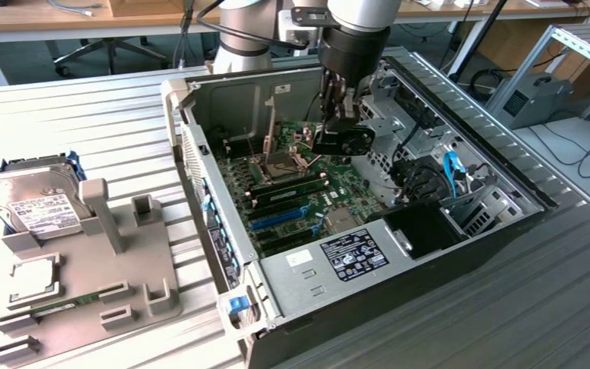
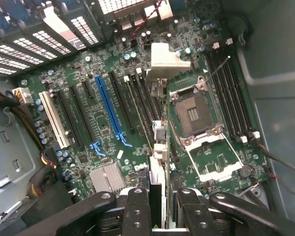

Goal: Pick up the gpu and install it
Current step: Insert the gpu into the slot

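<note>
The gpu (image 1: 343, 143), a black card with a round fan facing the camera, hangs inside the open PC case (image 1: 377, 254) above the motherboard, close to the CPU socket (image 1: 274, 163). My gripper (image 1: 337, 121) comes down from above and is shut on the card's upper edge. In the wrist view the gpu (image 2: 157, 169) is seen edge-on between my black fingers (image 2: 136, 209), with its pale metal bracket (image 2: 168, 61) at the far end. There my gripper (image 2: 157, 201) holds the card over the strip between the black slots and the CPU socket (image 2: 194, 115), to one side of the blue slot (image 2: 108, 105).
Drive cage, blue cables and case walls crowd the arm on the exterior view's right. A grey fixture tray (image 1: 101, 284) on the exterior view's left carries a silver hard drive (image 1: 34, 204), a CPU chip (image 1: 34, 278) and a green RAM stick (image 1: 70, 301). A white slot (image 2: 53, 120) flanks the black ones.
</note>
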Robot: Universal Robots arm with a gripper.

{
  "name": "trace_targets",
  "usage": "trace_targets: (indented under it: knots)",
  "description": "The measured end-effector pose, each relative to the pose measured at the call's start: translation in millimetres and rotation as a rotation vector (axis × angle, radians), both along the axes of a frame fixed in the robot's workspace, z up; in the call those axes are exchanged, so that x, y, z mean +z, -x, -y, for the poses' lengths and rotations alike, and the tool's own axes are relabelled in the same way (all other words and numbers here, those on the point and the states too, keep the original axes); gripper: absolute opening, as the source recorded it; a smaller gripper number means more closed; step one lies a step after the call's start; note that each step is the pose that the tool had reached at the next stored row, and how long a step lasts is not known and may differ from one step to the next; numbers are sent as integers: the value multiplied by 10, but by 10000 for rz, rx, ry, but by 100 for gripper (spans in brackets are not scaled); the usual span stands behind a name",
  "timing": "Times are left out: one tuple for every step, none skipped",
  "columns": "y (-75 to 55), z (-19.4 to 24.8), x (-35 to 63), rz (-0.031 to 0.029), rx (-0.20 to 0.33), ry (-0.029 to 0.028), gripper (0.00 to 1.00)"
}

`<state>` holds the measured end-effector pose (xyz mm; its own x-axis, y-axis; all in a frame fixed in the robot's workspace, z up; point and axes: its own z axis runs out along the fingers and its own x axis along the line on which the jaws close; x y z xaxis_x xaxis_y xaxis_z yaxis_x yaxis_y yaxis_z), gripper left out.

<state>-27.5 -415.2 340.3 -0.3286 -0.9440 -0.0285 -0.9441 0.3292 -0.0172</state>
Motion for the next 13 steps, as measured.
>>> trace_targets:
  knots:
    - [0,0,0,0,37,0,26]
    - [0,0,0,0,75,0,26]
    - [0,0,0,0,113,0,26]
    - [0,0,0,0,148,0,26]
    - [0,0,0,0,187,0,26]
    - [0,0,0,0,220,0,26]
    - [0,0,0,0,253,0,26]
    - [0,0,0,0,290,0,26]
    - [0,0,0,0,325,0,26]
    - [0,0,0,0,357,0,26]
    - [0,0,0,0,404,0,26]
    - [0,0,0,0,440,0,26]
    - [0,0,0,0,494,-1,26]
